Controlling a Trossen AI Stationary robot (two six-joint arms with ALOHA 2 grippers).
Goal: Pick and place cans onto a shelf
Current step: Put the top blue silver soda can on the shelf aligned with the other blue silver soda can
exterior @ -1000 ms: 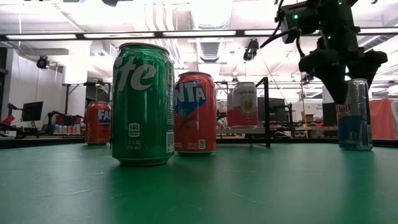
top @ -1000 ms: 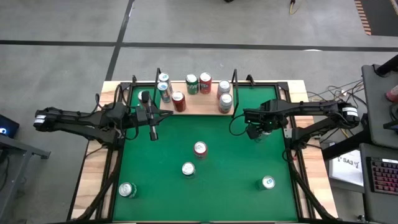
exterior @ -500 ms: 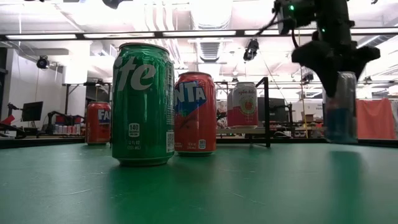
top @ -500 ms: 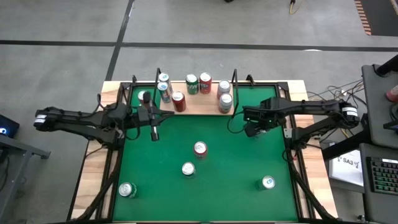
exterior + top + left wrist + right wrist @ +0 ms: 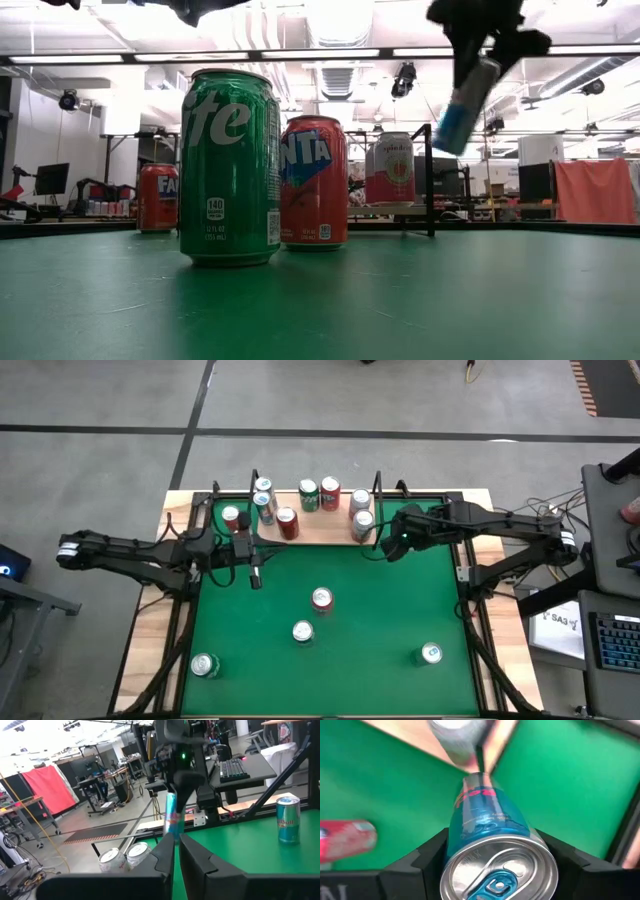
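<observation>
Cans stand on the light-wood shelf board (image 5: 318, 528) in the high view; the right gripper (image 5: 393, 544) hangs beside its near edge. Low view: the slim blue can (image 5: 464, 107) rides tilted, off the table. Right wrist view: jaws clamp it. Left gripper (image 5: 176, 851), jaws together, waits. Tilted, it might topple neighbours when set down.

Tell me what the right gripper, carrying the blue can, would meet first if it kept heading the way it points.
Probably the silver can at the shelf's right end; right gripper and blue can aim at it, though depth is unclear.

green can (image 5: 229, 166), red can (image 5: 315, 181), lifted blue can (image 5: 465, 107)
</observation>
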